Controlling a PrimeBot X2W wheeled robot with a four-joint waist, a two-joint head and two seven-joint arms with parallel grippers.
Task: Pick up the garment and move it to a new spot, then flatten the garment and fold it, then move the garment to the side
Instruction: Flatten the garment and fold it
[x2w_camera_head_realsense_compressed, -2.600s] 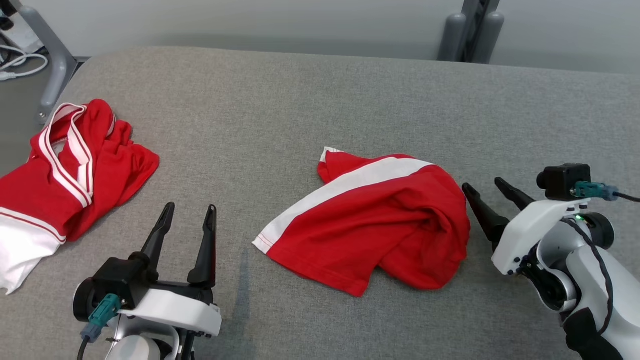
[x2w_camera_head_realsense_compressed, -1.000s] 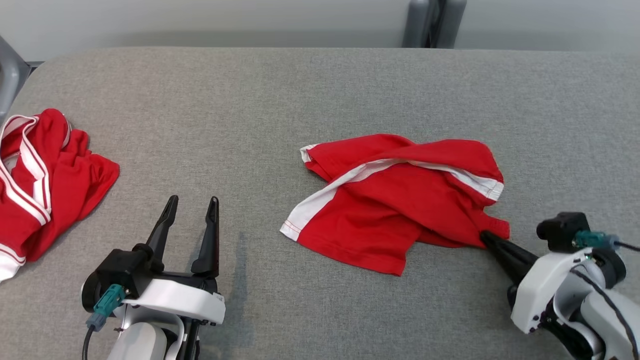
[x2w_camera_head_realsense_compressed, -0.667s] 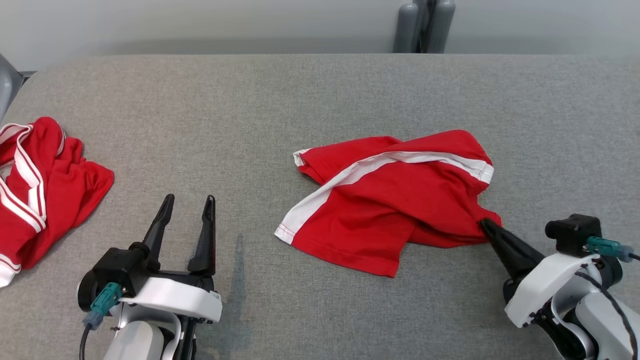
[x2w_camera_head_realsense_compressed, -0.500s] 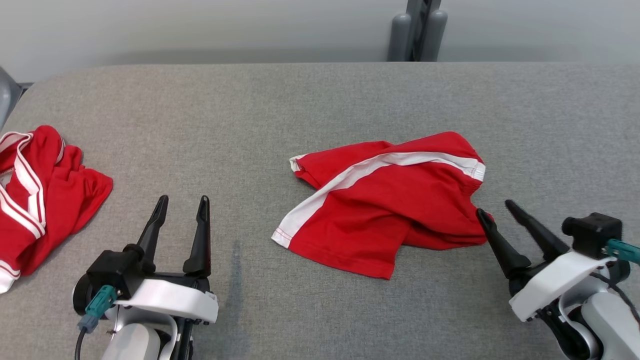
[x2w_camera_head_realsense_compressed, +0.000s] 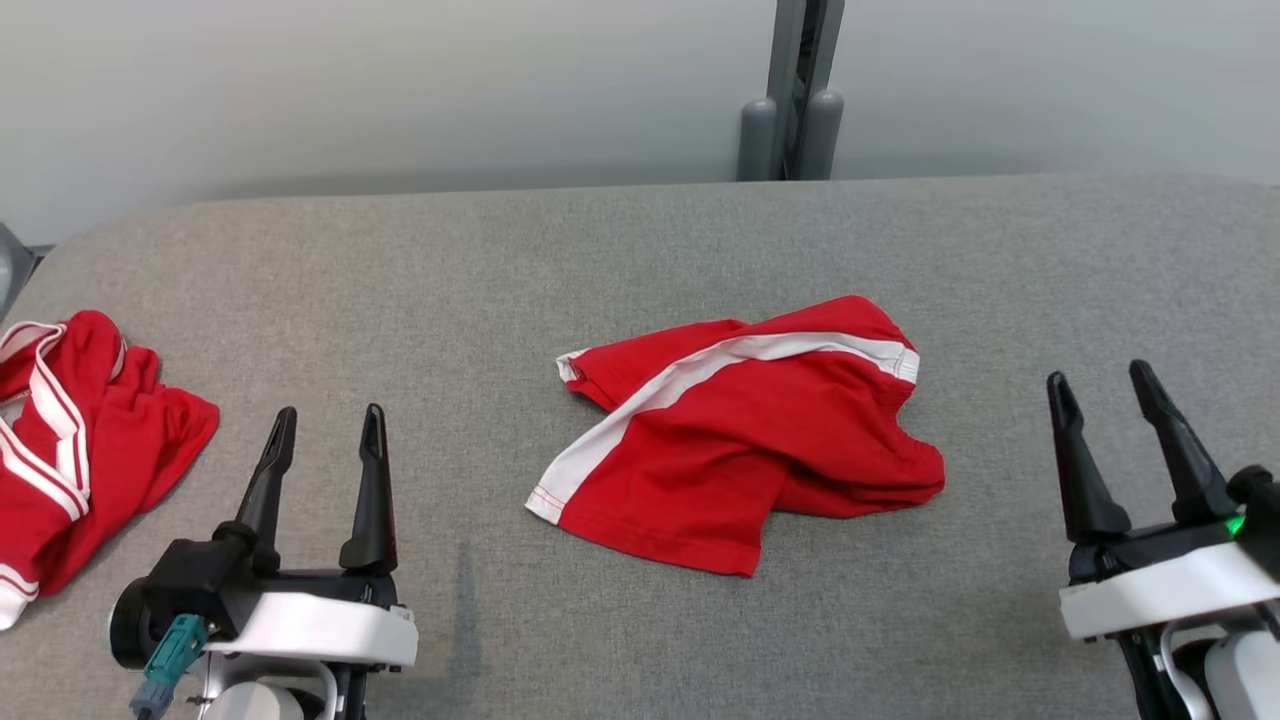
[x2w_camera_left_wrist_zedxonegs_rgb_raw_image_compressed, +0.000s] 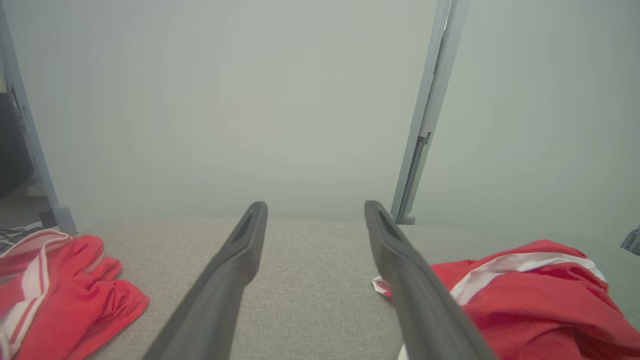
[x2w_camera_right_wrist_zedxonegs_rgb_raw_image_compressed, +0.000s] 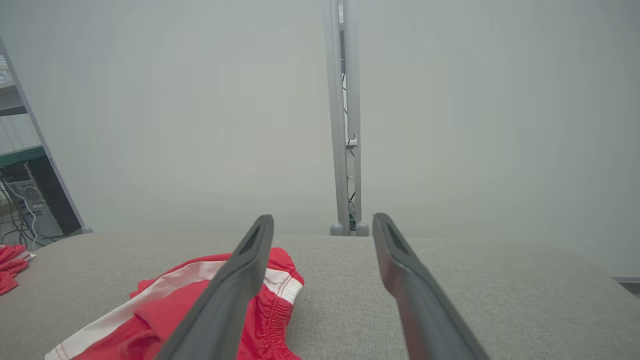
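Garment (x2w_camera_head_realsense_compressed: 740, 440) lies crumpled on grey tabletop (x2w_camera_head_realsense_compressed: 620, 240), left of right gripper (x2w_camera_head_realsense_compressed: 1100, 378) and right of left gripper (x2w_camera_head_realsense_compressed: 330, 412). Both sets of jaws stand wide, holding nothing. Long axis runs across between them; right gripper looks nearer, by the elastic waistband end.

Second red garment (x2w_camera_head_realsense_compressed: 90, 450) runs off the head view's left edge. My right gripper (x2w_camera_right_wrist_zedxonegs_rgb_raw_image_compressed: 322, 220) has one finger (x2w_camera_right_wrist_zedxonegs_rgb_raw_image_compressed: 237, 280) covering part of the garment (x2w_camera_right_wrist_zedxonegs_rgb_raw_image_compressed: 165, 320); its folded-under layers unseen.
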